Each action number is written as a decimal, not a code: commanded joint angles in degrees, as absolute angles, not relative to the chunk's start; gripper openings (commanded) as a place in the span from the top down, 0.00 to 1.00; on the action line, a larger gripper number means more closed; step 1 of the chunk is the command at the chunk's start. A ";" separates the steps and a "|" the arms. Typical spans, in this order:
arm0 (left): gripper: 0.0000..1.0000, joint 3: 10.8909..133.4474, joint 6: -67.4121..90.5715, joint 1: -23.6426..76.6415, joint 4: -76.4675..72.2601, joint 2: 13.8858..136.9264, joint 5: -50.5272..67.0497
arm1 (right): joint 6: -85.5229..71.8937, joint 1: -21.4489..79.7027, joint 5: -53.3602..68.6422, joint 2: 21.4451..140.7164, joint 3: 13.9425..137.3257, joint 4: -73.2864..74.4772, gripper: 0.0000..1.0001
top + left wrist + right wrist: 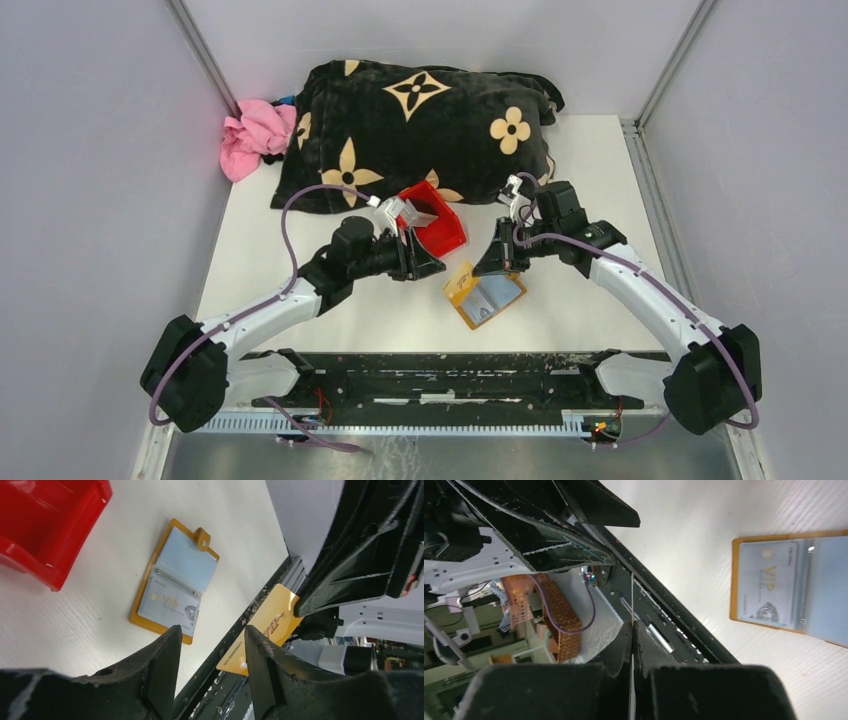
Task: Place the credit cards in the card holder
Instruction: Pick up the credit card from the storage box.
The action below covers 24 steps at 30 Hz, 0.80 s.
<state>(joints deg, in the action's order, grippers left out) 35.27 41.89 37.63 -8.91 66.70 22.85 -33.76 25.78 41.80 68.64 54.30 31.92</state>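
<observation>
Card holder point(175, 582) lies open just beside the red bin point(45, 535) — right gripper point(632, 625) pinching a gold card point(265, 630), left gripper point(211, 630) wide and empty — and with nothing pinning that holder, a skewed insertion could shove it away.

Red bin point(445, 235) and tan-orange card holder point(485, 297) on a white tabletop point(600, 180).
A black blanket point(420, 130) carries tan flower motifs beside a pink cloth point(255, 135); the holder's pale blue pockets frame a silver-grey card point(170, 605); the gold card point(272, 620) bears darker lettering.
</observation>
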 commanded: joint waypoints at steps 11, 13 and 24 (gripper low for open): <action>0.44 35.95 43.01 37.38 -14.23 68.47 33.41 | -44.35 25.00 53.42 71.42 49.83 15.29 0.99; 0.44 35.83 43.27 37.38 -14.68 68.93 34.17 | -44.88 24.98 53.96 71.88 49.36 14.24 0.99; 0.78 33.95 47.19 37.18 -19.79 70.22 39.22 | -50.34 24.28 57.11 74.16 45.69 4.95 0.99</action>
<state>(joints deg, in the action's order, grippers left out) 34.92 44.29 37.36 -15.31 69.80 35.35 -47.57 24.73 54.06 73.58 46.54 12.47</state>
